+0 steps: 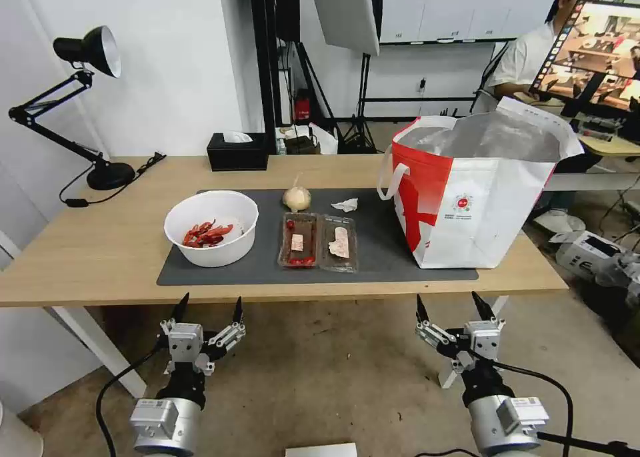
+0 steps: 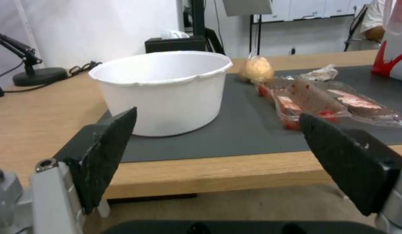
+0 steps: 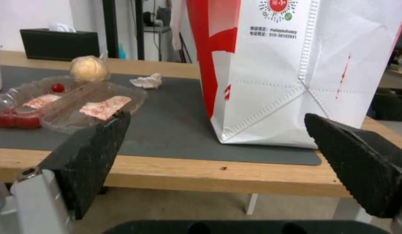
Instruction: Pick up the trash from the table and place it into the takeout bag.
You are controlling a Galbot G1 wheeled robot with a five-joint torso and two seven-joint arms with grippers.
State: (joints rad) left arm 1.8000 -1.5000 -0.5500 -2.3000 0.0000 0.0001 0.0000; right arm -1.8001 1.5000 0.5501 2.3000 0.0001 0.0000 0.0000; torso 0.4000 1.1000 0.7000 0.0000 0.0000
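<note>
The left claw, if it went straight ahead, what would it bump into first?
Probably the white bowl. The left claw is open, off the table's near edge, and pointing over it at the bowl. Depth is hard to judge.

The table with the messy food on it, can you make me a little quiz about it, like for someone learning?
1. True or false: the white bowl holding red shells sits on the dark grey mat.
2. Which thing lies nearest the takeout bag? A) the lamp B) the crumpled tissue C) the bowl
3. Fill the gap: the left hand and the right hand both are held in front of the table edge with their fingers ____.

Key:
1. True.
2. B. The tissue lies on the mat just beside the bag, past the clear tray and the small knotted bag.
3. Open, holding nothing.
</note>
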